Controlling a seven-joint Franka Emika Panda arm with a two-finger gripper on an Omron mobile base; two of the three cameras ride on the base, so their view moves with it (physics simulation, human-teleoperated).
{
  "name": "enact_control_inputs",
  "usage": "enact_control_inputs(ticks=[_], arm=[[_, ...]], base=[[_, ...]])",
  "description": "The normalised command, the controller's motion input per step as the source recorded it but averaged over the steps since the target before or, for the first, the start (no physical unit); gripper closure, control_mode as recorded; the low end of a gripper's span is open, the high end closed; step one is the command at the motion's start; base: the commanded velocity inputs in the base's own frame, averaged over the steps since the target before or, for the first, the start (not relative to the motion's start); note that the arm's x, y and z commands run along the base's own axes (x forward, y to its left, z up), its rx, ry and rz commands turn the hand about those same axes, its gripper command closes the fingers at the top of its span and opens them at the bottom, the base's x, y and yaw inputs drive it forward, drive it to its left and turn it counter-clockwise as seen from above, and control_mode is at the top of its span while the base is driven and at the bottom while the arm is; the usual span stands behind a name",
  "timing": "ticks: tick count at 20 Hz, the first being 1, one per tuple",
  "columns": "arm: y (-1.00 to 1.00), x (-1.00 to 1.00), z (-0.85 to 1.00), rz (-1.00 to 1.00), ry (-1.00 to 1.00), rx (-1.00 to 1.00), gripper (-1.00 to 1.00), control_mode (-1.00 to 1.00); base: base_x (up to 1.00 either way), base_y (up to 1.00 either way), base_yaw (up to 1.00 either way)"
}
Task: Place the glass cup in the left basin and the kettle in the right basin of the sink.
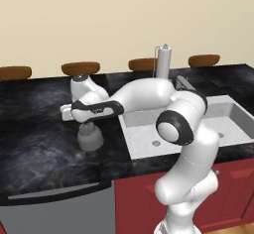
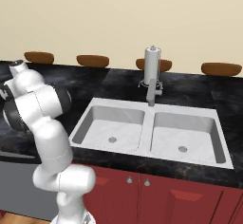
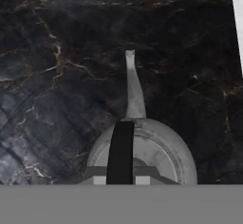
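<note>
One small squat grey metal kettle [image 1: 90,137] stands upright on the black marble counter [image 1: 39,144], to the left of the sink [image 2: 151,132] and apart from it. The arm's one two-finger gripper [image 1: 88,124] hangs right above the kettle. In the hand view the kettle [image 3: 156,152] lies directly under the hand, its spout pointing away over the marble and its dark arched handle [image 3: 120,152] running up between the finger tips; the jaws appear drawn in on that handle.

The white-grey sink has two bowls: the left basin [image 2: 112,123] and the right basin [image 2: 182,134], each with one small round drain. One grey faucet [image 2: 153,91] stands at the back centre, and one tall white paper-towel roll [image 2: 152,64] behind it. Four brown stool seats [image 2: 93,60] line the far edge of the counter.
</note>
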Motion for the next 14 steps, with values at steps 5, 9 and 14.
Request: enact_control_inputs(ticks=[5,9,14], arm=[[-0.18,-0.49,0.00,0.00,-0.03,0.00,1.00,-1.00],[-0.55,-0.42,0.07,0.00,-0.07,0.00,1.00,-1.00],[-0.69,-0.29,0.24,0.00,-0.08,0.00,1.00,-1.00]], base=[[0.00,0.00,0.00],[0.00,0.00,0.00],[0.00,0.00,0.00]])
